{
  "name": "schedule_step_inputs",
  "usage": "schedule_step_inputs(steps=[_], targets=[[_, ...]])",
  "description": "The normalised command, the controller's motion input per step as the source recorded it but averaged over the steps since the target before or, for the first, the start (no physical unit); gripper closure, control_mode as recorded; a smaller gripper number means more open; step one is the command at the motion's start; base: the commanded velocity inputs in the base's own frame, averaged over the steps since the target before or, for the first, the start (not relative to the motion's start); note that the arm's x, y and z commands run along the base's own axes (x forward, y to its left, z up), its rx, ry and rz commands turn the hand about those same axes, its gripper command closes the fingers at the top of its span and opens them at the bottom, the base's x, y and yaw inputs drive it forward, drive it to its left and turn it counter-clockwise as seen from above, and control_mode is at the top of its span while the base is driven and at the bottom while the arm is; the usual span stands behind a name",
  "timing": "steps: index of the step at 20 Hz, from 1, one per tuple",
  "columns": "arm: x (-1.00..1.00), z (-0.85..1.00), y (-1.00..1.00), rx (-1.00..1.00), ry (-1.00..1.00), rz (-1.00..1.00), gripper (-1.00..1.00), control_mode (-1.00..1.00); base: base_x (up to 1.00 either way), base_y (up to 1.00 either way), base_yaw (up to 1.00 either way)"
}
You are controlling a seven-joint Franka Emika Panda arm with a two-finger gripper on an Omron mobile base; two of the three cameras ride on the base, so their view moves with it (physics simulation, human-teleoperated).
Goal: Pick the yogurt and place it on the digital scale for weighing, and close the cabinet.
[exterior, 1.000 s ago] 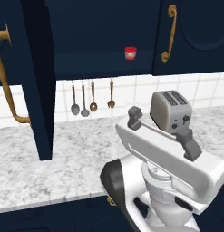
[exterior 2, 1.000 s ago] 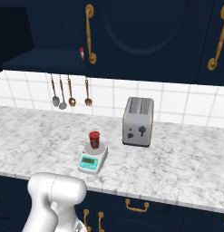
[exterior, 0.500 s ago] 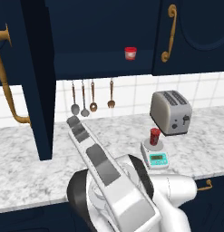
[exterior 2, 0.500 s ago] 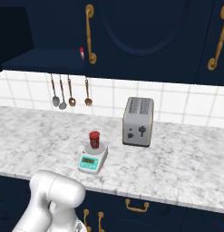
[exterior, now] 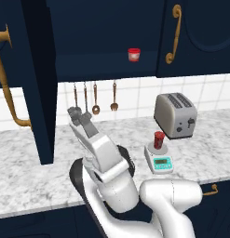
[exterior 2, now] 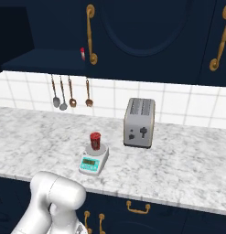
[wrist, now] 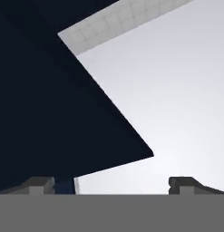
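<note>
The yogurt, a dark-red tapered cup, stands upright on the round platter of the digital scale on the marble counter. The navy cabinet has its left door swung open, edge-on at the left with a brass handle. My gripper is open and empty, raised to the right of that door's lower part and well left of the scale. In the hand view my gripper points at the door's dark face, its fingertips wide apart.
A silver toaster stands behind the scale. A red-lidded white cup sits on the open cabinet shelf. Utensils hang on the tiled wall. Navy drawers run below the counter.
My arm has swung left, from in front of the toaster to beside the open door. The yogurt and scale have stayed put.
</note>
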Motion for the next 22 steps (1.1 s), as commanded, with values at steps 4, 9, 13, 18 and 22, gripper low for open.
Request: schedule_step_inputs(steps=[4, 9, 13, 18, 22], targets=[[0.60, -1.00, 0.81, 0.00, 0.03, 0.00, -1.00, -1.00, 0.00, 0.00, 0.00], [0.66, -1.00, -0.27, 0.12, 0.18, 0.05, -1.00, -1.00, 0.00, 0.00, 0.00], [0.77, -1.00, -0.28, 0.17, 0.23, 0.09, -1.00, -1.00, 0.00, 0.00, 0.00], [0.24, -0.94, 0.93, -0.03, 0.07, -0.01, -1.00, -1.00, 0.00, 0.00, 0.00], [-0.09, -0.54, 1.00, -0.14, 0.04, -0.07, -1.00, -1.00, 0.00, 0.00, 0.00]])
